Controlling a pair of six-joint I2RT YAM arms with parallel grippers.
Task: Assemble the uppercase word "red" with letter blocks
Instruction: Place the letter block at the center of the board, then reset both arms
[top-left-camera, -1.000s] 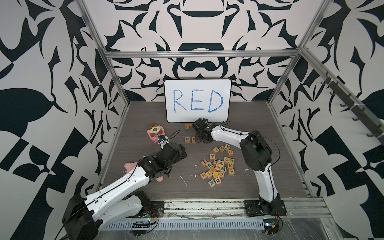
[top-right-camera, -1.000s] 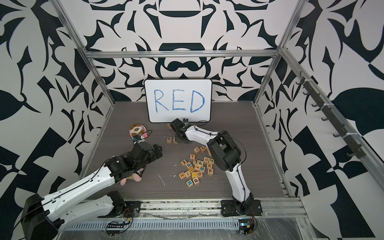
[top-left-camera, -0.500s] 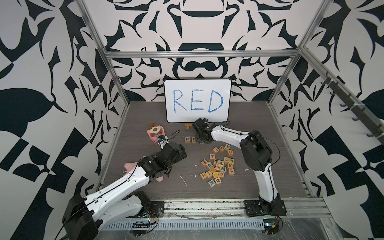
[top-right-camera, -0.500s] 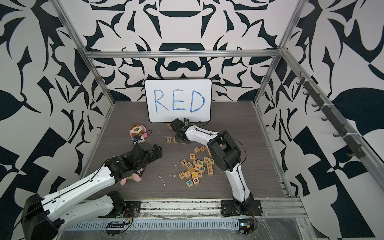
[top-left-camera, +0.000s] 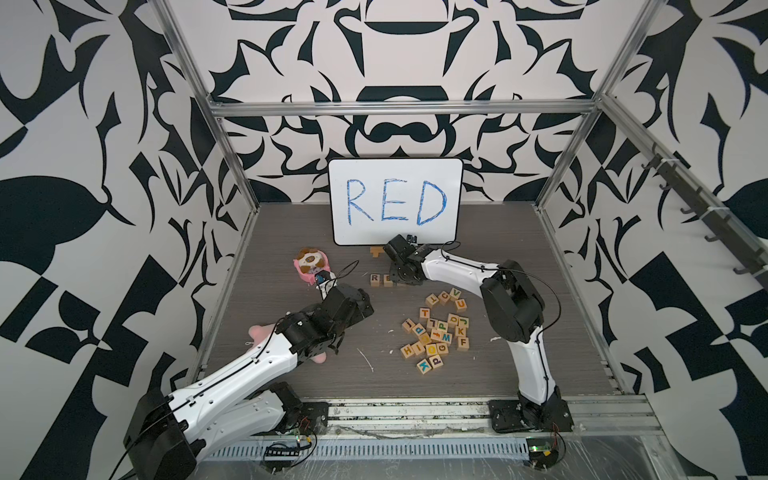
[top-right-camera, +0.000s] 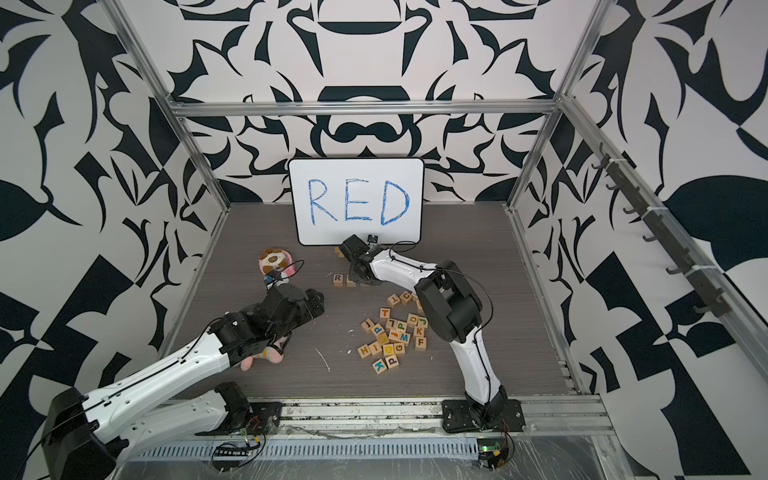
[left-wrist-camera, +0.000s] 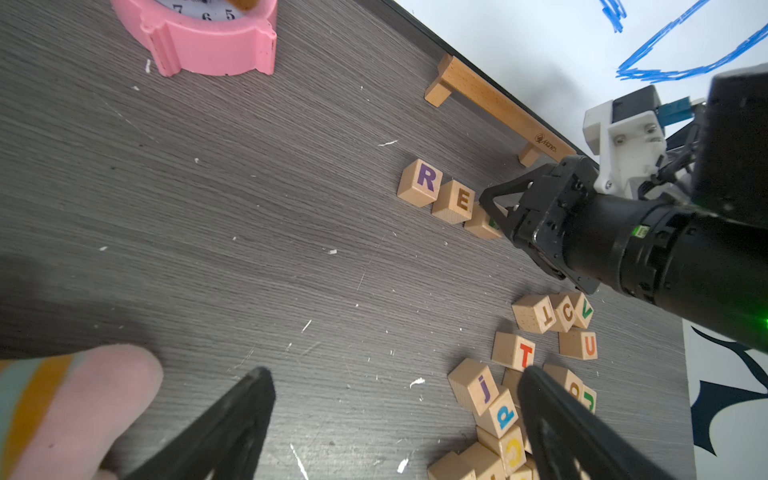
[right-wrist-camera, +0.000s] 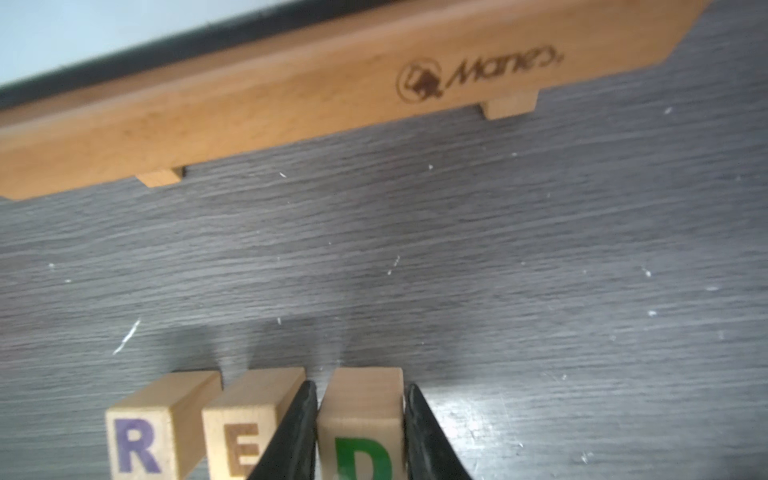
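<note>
1. Wooden D block (right-wrist-camera: 359, 419) sits just beside E block (right-wrist-camera: 245, 415), after R block (right-wrist-camera: 141, 424), so they read RED.
2. Your right gripper (right-wrist-camera: 359, 388) clamps it, likely squaring it.
3. Your left gripper (left-wrist-camera: 395, 376) hangs spread, empty.

Both top views are evenly and brightly lit from above, and only soft shadows are cast under the arms on the grey wood-grain tabletop (top-left-camera: 291, 232). The black-and-white patterned walls (top-left-camera: 83, 124) are stretched toward the corners by the wide lens. In the left wrist view, the left gripper (left-wrist-camera: 395, 374) and the pink striped soft toy (left-wrist-camera: 83, 407) are out of focus. In the right wrist view, the pale wooden cube printed with a green D (right-wrist-camera: 361, 415) is blurred. A faint shadow is thrown behind it and a patch of glare lies beside it.
</note>
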